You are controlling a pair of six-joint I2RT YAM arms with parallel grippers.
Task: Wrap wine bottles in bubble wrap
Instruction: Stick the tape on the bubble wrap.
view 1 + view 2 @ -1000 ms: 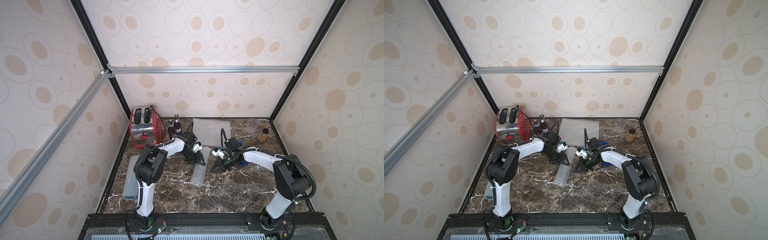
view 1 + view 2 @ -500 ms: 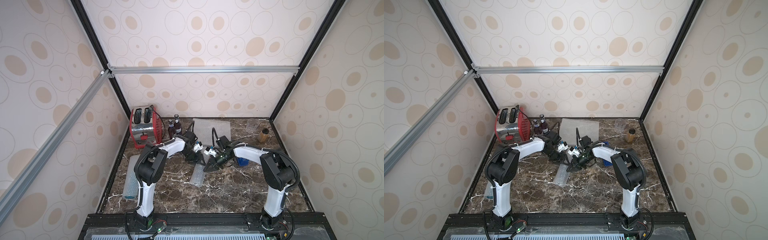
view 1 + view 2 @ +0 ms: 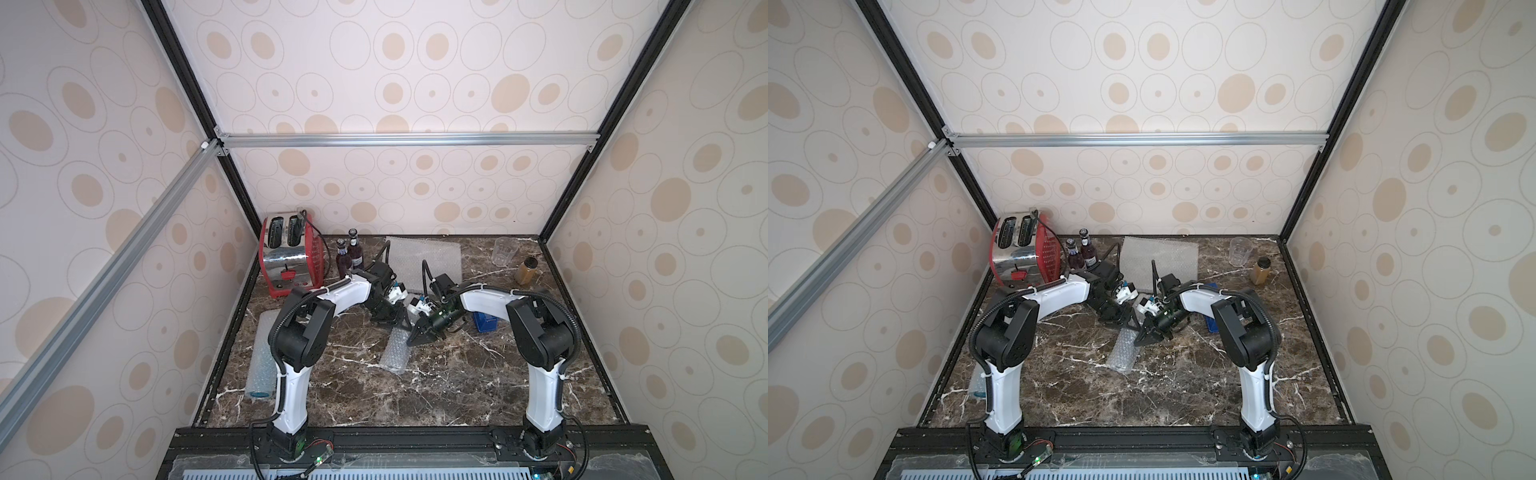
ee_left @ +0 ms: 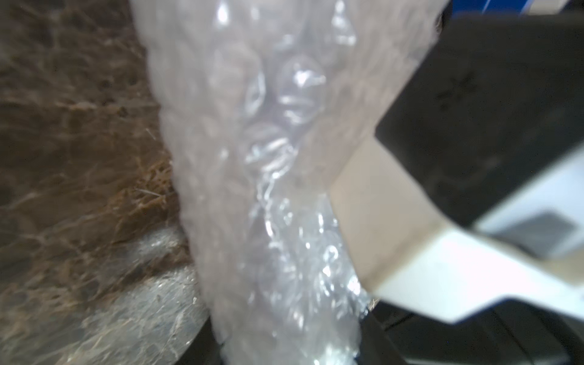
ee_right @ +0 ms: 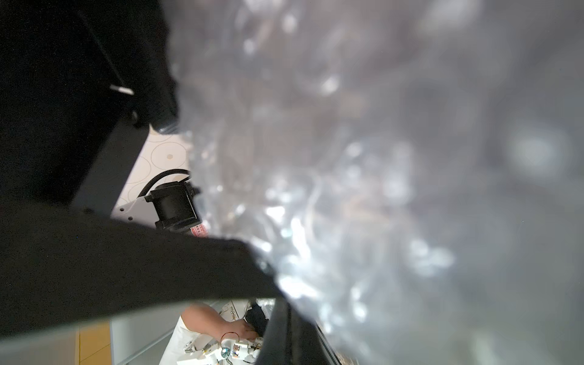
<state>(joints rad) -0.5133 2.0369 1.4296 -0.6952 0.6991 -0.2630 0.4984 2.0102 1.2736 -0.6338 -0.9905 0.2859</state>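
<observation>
A bubble wrap roll is lying mid-frame on the surface. Its upper end is being met by the left gripper, whose grip cannot be told, and by the fully closed right gripper. Two wine bottles are standing upper left.

Dark marble table, red toaster and two purple bottles in the back corner, flat bubble wrap sheet, clear cup, brown jar, bubble wrap roll in the middle

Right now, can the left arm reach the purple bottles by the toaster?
Probably yes: the purple bottles stand unobstructed behind its forearm, but the left gripper sits at the bubble-wrap roll.
</observation>
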